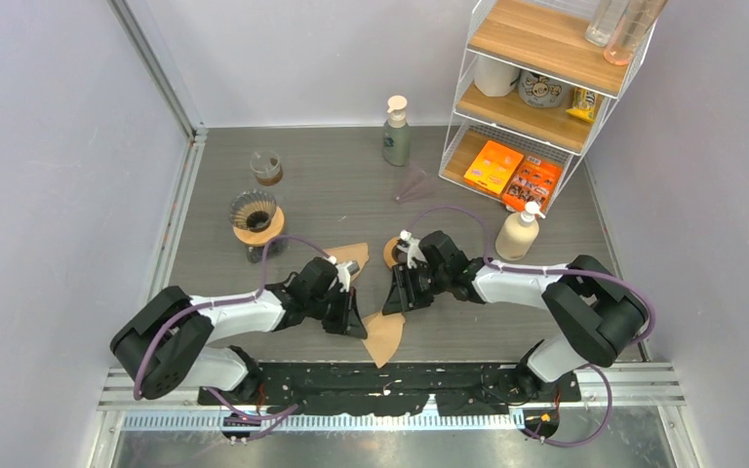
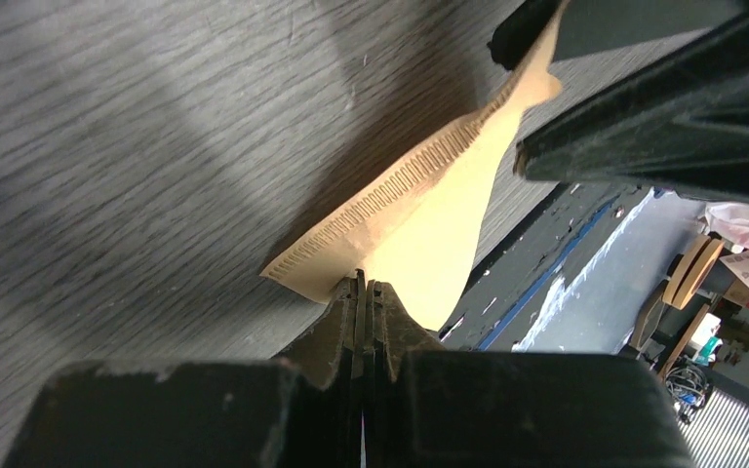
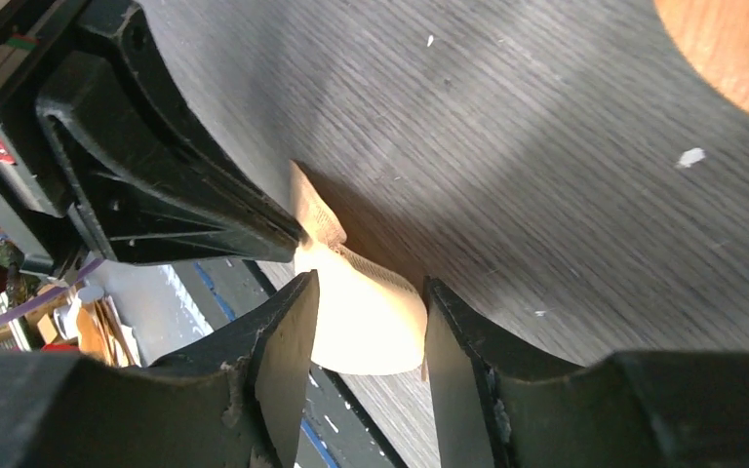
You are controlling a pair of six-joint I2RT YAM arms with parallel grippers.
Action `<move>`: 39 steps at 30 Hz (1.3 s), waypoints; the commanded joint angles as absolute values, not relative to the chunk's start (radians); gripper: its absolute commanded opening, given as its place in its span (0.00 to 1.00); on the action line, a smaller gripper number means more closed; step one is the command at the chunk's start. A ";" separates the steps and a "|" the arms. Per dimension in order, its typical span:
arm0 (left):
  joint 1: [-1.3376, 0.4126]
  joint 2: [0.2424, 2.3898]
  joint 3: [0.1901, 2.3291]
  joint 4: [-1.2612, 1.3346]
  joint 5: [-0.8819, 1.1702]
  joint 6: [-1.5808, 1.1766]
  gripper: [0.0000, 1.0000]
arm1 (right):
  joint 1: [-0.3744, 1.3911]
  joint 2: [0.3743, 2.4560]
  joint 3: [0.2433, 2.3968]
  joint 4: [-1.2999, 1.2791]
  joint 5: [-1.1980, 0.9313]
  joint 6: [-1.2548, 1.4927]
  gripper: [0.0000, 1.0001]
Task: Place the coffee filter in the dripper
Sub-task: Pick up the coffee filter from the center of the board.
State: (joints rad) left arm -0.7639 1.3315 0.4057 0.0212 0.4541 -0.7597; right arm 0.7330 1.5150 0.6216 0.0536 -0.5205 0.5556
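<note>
The tan paper coffee filter [image 1: 385, 336] hangs between both grippers near the table's front edge. My left gripper [image 1: 359, 327] is shut on the filter's ribbed seam corner [image 2: 364, 283]. In the left wrist view the filter [image 2: 439, 214] stretches up toward the right gripper's black fingers [image 2: 644, 127]. My right gripper [image 3: 366, 292] stands partly open around the filter's other end [image 3: 366, 327], which bows between the two fingers. The left gripper's tip [image 3: 283, 229] shows just beyond it. The glass dripper [image 1: 256, 216], with a wooden collar, stands on its carafe at the left and back, away from both grippers.
A second flat filter [image 1: 351, 255] lies beside a round wooden disc [image 1: 393, 252]. A glass cup [image 1: 267, 168], a grey pump bottle [image 1: 397, 132] and a cream pump bottle [image 1: 519, 234] stand further back. A white wire shelf [image 1: 536, 88] fills the back right. The table's front edge is just under the filter.
</note>
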 commanded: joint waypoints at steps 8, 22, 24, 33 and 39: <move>-0.767 1.364 0.423 0.004 0.372 -0.747 0.00 | 0.739 1.437 0.634 -0.037 -0.512 0.474 0.55; -0.767 1.351 0.414 0.002 0.359 -0.744 0.00 | 0.739 1.413 0.635 0.010 -0.509 0.404 0.57; -0.767 1.348 0.413 0.003 0.358 -0.744 0.00 | 0.739 1.440 0.654 0.030 -0.510 0.400 0.57; -0.767 1.348 0.414 0.003 0.354 -0.743 0.00 | 0.740 1.438 0.711 -0.049 -0.361 0.332 0.57; -0.767 1.344 0.422 0.003 0.356 -0.739 0.00 | 0.740 1.463 0.739 -0.060 -0.374 0.317 0.56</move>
State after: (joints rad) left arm -0.7658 1.3472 0.4206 0.0330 0.4290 -0.7631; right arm 0.7338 1.4597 0.6945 -0.0605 -0.3832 0.3489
